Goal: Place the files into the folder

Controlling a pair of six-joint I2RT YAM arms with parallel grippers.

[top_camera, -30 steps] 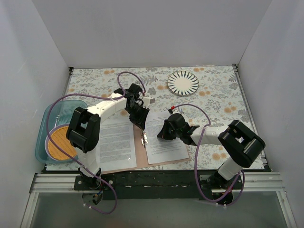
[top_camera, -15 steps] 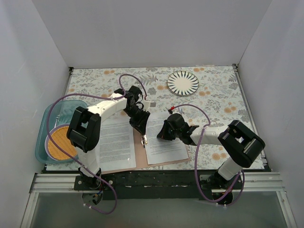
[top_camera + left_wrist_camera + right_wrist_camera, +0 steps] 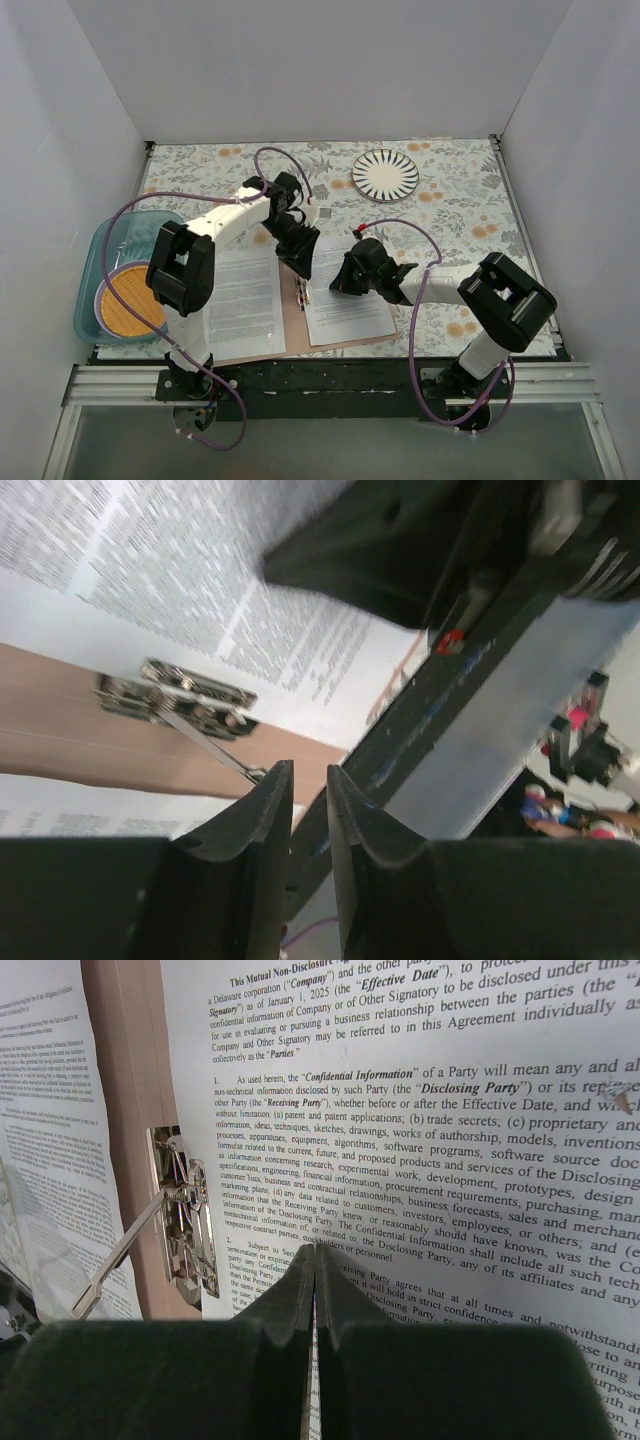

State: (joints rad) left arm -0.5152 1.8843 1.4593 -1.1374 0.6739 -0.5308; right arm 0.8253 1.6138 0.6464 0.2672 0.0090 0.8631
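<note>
Left end effector (image 3: 308,768): fingers a slit apart, gripping nothing, tips just beside the lifted fastener lever (image 3: 210,745) at the folder (image 3: 60,742) spine, probably to work it. Right end effector (image 3: 317,1250): fingers together, apparently pinning the files (image 3: 450,1110) beneath it on the open folder.

Two files (image 3: 345,295), one folder (image 3: 293,325), one striped plate (image 3: 385,174), one teal tray (image 3: 120,232), one orange disc (image 3: 125,300).
</note>
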